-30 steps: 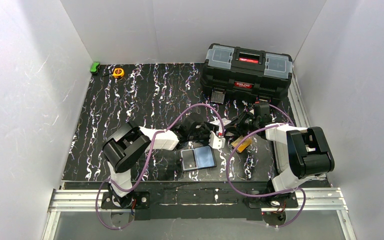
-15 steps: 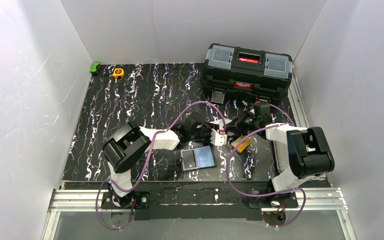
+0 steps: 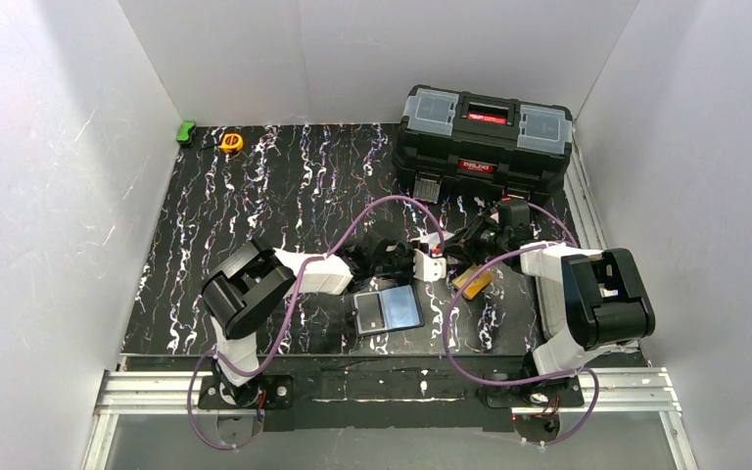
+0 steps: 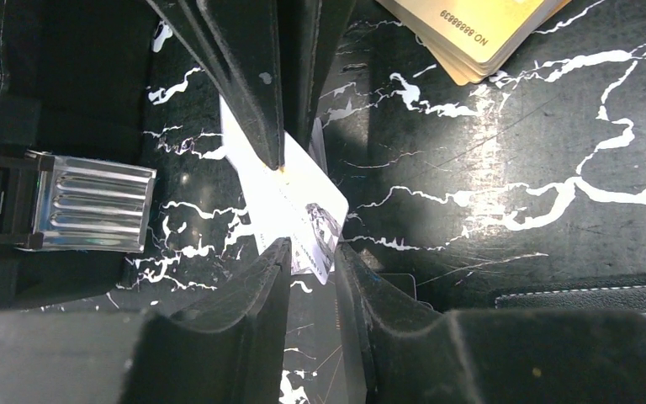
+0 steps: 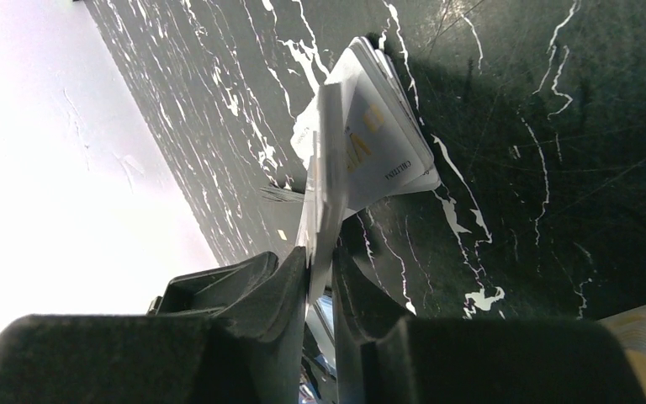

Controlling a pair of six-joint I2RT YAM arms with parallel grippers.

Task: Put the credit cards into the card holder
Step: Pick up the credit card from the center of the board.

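Silver-white plastic credit cards (image 5: 383, 147), a small fanned stack with print on their faces, are held over the black white-veined desk (image 3: 255, 196) between the two arms. The right end effector (image 5: 320, 271) is clamped on one edge of that stack. Its two dark fingers press against the outer cards, which stand edge-on in the right wrist view. The left end effector (image 4: 313, 252) meets the same cards from the opposite side. Its fingers stand a little apart with the lower corner of the front card in the gap, and I cannot tell whether they pinch it. Just right of the held stack, a pile of orange-yellow rectangular credit cards (image 4: 479, 29) lies flat on the desk. The small black square leather-like card holder (image 3: 389, 310) lies open toward the near edge with its bluish shiny sleeves facing up, near the held cards but apart from them. A large black plastic toolbox (image 3: 485, 142) sits at the far right of the desk.
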